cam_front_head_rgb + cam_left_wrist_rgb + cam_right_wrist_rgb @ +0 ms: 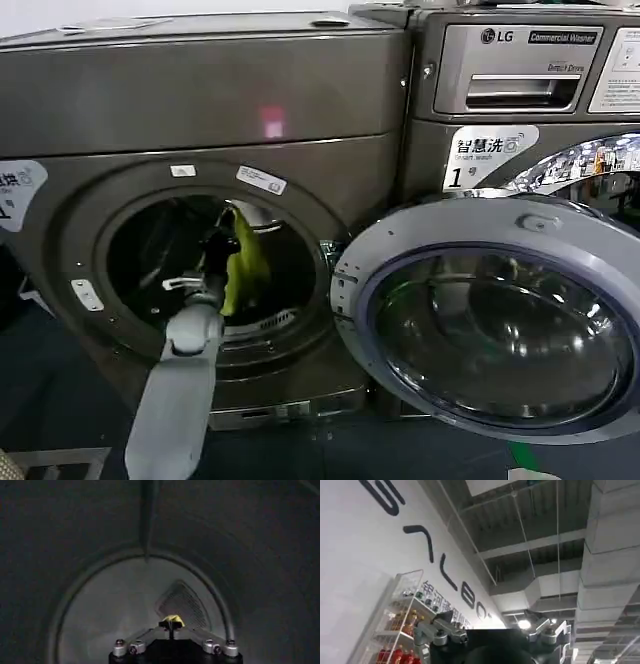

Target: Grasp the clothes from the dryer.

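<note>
The dryer (200, 90) is the big bronze-grey machine on the left, its round mouth open. My left arm reaches into that mouth. The left gripper (216, 248) is just inside the drum, shut on the clothes (246, 262), a small yellow-green piece that hangs down from the fingers. In the left wrist view the fingertips of the left gripper (171, 625) meet on a tuft of the clothes (173, 619), with the dark drum wall behind. The right gripper (492, 630) points up at a ceiling, open, with nothing between its fingers.
The dryer's round glass door (500, 325) stands swung open to the right, in front of the LG machine (520, 70). A ribbed lint grille (262, 326) lines the lower rim of the mouth. Dark floor lies below.
</note>
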### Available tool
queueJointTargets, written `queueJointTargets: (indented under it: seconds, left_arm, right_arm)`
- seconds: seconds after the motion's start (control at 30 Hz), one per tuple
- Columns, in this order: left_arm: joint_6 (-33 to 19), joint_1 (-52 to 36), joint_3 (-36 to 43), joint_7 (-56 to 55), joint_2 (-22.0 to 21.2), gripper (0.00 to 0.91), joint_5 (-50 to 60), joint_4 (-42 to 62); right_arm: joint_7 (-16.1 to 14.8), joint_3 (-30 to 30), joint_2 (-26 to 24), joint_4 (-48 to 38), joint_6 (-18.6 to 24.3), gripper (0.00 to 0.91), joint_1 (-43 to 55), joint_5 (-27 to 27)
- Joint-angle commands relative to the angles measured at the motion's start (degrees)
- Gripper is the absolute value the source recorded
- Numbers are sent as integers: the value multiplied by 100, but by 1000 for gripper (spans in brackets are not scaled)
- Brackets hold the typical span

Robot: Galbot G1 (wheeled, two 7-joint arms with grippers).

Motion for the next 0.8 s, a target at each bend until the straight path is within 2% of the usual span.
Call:
queueJointTargets:
  seconds: [0.03,0.5,0.6,0.8]
  left_arm:
    - [-328,425,-99,-588,-83,0,198,-522]
    - [-129,472,13,-576,-54,0,175,-570]
    - [-84,472,11,-573,-53,0,169,-575]
    - [-13,430,13,-534,-29,0,146,-580]
  right_arm:
    - [42,-31,-21,-29,110,907,9,24]
    - [17,76,22,-46,175,907,-83,63]
    - [-98,89,22,-7,104,907,-55,87]
    - [-102,88,15,-2,74,907,-32,59]
